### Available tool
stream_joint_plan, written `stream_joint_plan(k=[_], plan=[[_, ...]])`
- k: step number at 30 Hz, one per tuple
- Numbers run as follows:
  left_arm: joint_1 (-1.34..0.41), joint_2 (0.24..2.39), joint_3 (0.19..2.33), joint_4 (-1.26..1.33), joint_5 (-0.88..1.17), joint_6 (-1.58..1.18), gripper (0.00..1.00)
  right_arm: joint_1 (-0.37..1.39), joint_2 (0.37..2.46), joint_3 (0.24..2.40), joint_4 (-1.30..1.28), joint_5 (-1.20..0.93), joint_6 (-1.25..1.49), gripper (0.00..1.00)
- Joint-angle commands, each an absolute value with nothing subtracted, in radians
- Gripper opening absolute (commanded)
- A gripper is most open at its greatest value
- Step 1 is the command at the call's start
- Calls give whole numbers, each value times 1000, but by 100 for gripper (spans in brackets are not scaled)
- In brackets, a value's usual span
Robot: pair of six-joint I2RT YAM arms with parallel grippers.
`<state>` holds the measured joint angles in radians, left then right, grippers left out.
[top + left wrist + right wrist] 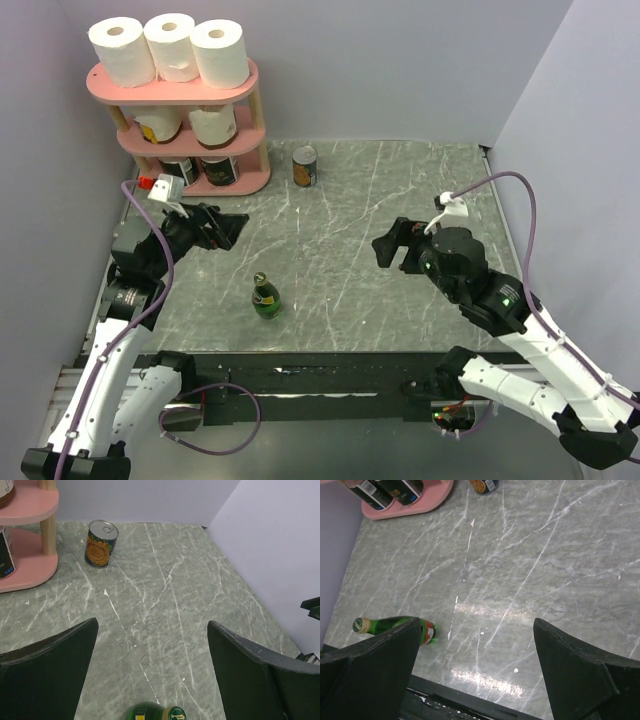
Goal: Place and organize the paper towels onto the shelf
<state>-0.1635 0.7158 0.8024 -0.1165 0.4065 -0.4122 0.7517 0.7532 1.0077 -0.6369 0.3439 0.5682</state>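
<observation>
Sitting on the top board of the pink shelf (175, 95), the paper towels (170, 45) look put away, both jaws gape apart and empty, so maybe only tidying is left.

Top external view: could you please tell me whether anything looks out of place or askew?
Nothing looks spilled or damaged. The rolls stand neatly on the shelf; only a green bottle mid-table and a tin can beside the shelf sit loose.

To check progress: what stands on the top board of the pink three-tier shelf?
Three white paper towel rolls stand upright, side by side, on the pink oval top board. Containers on lower tiers are partly covered.
</observation>
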Motion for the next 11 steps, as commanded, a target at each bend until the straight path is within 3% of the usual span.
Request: stream_joint_plan(k=[1,11], plan=[[-164,704,828,-71,428,-403,96,747,770,1048,-598,374,569,100],[-166,712,830,-77,433,-397,96,746,758,1045,-594,397,554,100]])
